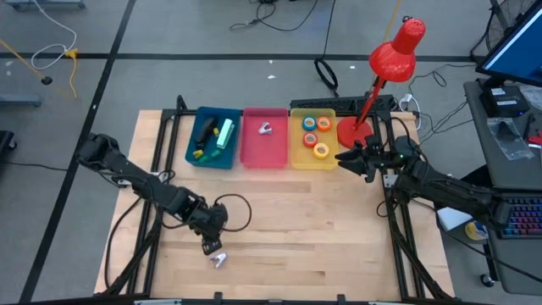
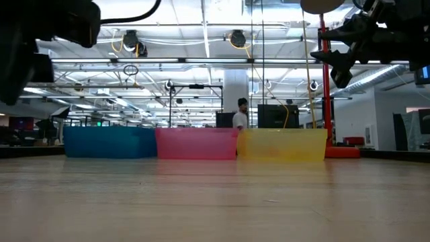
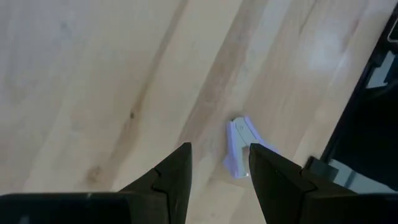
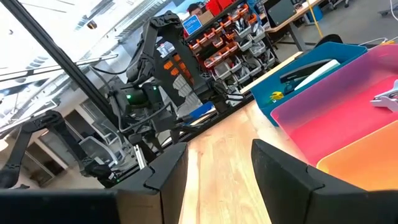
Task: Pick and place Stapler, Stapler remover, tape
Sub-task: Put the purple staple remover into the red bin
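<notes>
A pale lilac staple remover (image 1: 218, 260) lies on the wooden table near its front edge. My left gripper (image 1: 210, 246) hangs open just above it, pointing steeply down. In the left wrist view the staple remover (image 3: 239, 147) lies just beyond my left gripper (image 3: 219, 163), nearer one finger. My right gripper (image 1: 343, 158) hovers open and empty beside the yellow bin (image 1: 296, 161), which holds tape rolls (image 1: 317, 134). The blue bin (image 1: 193, 148) holds a black stapler and other things. A second staple remover (image 1: 266, 129) lies in the pink bin (image 1: 264, 157).
A red desk lamp (image 1: 391, 52) stands with its base (image 1: 351, 132) right of the yellow bin, close to my right gripper. A black cable loop (image 1: 237, 212) lies beside my left arm. Bare wood stretches across the table's middle and front right.
</notes>
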